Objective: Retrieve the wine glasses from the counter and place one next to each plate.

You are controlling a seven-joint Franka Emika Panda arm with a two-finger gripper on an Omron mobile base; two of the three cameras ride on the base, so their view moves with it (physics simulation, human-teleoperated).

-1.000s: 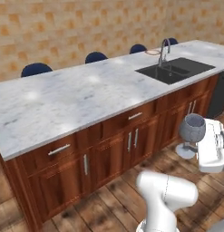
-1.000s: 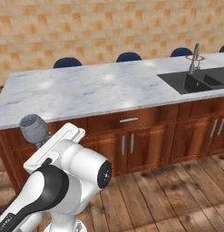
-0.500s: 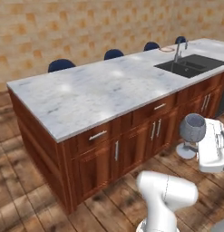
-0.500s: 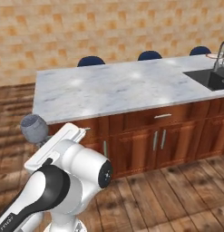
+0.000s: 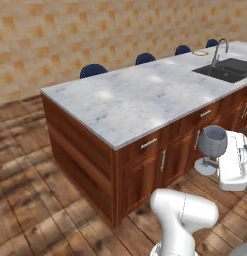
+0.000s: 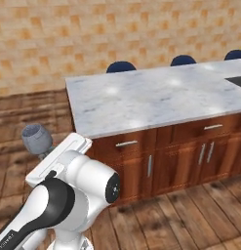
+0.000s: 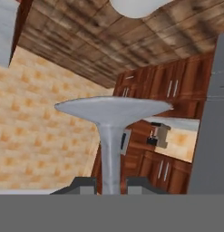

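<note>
One smoky grey wine glass [image 5: 212, 142] hangs upright in the air in front of the island's cabinets, and my gripper [image 5: 218, 161] is shut on its thin stem. From the other side, the same glass [image 6: 37, 137] rises just past the white hand, with the gripper [image 6: 47, 153] under its bowl. In the hand view the stem [image 7: 110, 152] runs up between both dark fingertips [image 7: 84, 183] to the round foot [image 7: 113, 108]. The second glass and one plate are out of view.
The marble island [image 5: 120, 102] with dark wood drawers stands ahead, its left end over bare wooden floor [image 5: 30, 200]. A sink with faucet [image 5: 226, 66] is at its far right. Blue stools [image 6: 121, 66] line its far side against the tan tiled wall.
The whole scene has slid to the right in both base views, so the base has moved; the island's left end and the floor beyond it now show. The glass stays held.
</note>
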